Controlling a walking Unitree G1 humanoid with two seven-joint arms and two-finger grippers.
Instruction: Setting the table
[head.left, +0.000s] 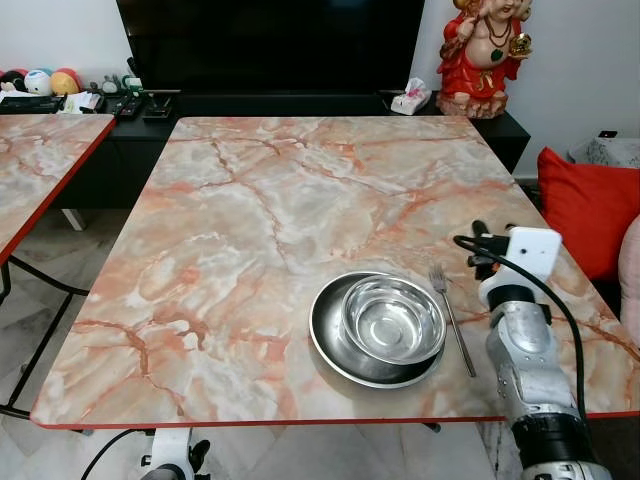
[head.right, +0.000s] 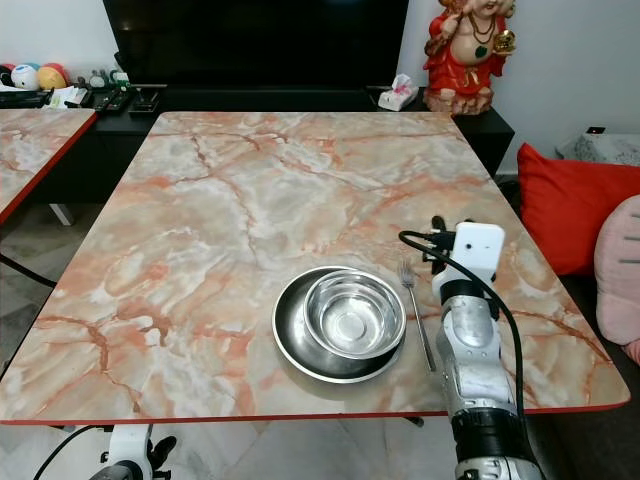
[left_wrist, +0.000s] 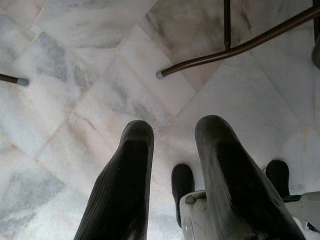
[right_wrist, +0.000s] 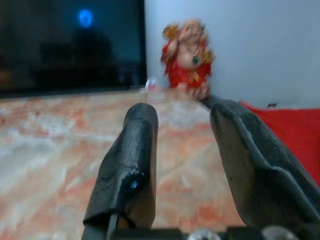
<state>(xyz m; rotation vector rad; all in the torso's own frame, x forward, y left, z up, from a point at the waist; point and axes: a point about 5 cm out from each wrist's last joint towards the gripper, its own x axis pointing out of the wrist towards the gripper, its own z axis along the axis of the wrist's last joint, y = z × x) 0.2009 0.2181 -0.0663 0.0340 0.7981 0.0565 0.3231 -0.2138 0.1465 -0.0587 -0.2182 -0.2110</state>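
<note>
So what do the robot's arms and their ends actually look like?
The right arm is a silver metal tube with a black collar, a white camera box at the wrist and a black cable looping along it. Each end effector, right and left, has two long, rounded black fingers.

Steel bowl (head.left: 394, 319) nested in steel plate (head.left: 330, 345), fork (head.left: 451, 318) flat just beside, on marble-patterned table (head.left: 240, 220).

shiny steel bowl (head.left: 393, 320), plate (head.left: 330, 345) and fork (head.left: 452, 318); glossy marble-look table (head.left: 250, 200)

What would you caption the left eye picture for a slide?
Right tool open above marble table, beside fork and bowl on plate.
</note>
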